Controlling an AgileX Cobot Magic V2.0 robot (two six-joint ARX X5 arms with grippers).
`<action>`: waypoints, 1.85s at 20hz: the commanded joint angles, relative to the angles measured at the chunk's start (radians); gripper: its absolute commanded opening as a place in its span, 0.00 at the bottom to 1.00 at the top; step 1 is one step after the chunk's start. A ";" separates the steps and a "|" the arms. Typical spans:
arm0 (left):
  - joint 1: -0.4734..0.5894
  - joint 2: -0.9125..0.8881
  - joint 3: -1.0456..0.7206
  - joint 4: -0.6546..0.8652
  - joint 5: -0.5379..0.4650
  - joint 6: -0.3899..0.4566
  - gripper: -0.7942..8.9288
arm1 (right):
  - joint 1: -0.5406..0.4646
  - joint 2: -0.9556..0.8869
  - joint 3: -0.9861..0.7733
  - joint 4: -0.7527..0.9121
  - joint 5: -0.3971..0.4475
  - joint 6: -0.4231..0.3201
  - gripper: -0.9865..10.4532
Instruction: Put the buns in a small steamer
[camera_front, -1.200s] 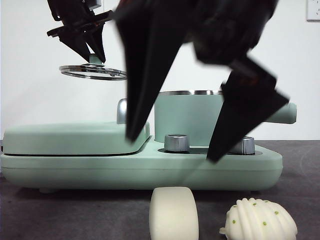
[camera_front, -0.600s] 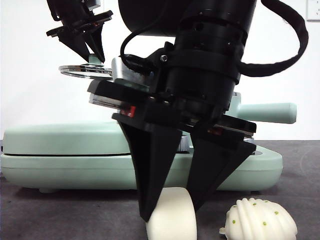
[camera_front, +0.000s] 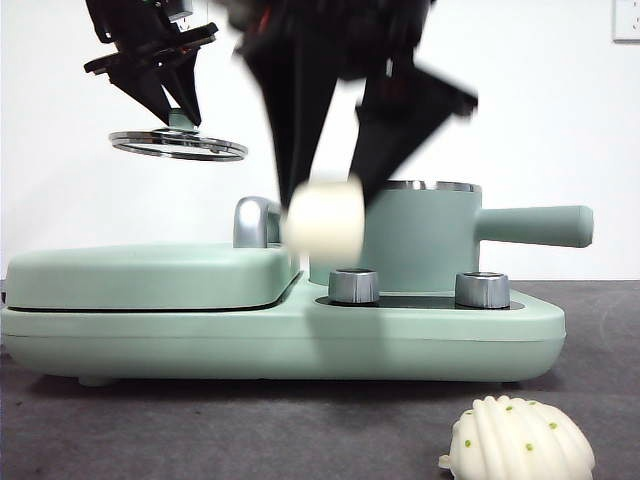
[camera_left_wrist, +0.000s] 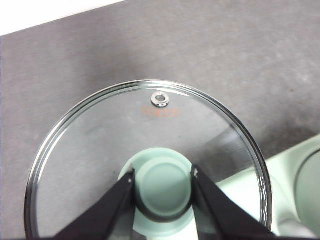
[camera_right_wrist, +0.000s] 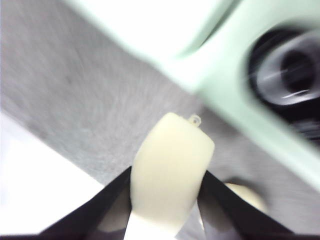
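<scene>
One camera sits low and close, looking flat across the surface (camera_front: 100, 430), and two ride the arms looking down at that same dark surface.

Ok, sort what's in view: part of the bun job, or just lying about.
Job: smooth bun in right claw; shell bun on table; steamer; lid held up by left claw.
Lying about: griddle; two knobs.

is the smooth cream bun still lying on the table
No, the smooth cream bun is off the table, held between the right gripper's jaws beside the small steamer.
</scene>
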 joint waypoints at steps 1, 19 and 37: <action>0.008 0.009 0.041 0.025 0.005 0.007 0.09 | -0.058 0.016 0.146 -0.066 -0.001 -0.085 0.24; 0.008 0.010 0.041 0.025 0.006 0.003 0.09 | -0.391 0.485 0.696 -0.192 -0.052 -0.287 0.24; 0.008 0.010 0.041 0.025 0.007 0.002 0.09 | -0.394 0.507 0.705 -0.178 -0.053 -0.281 0.48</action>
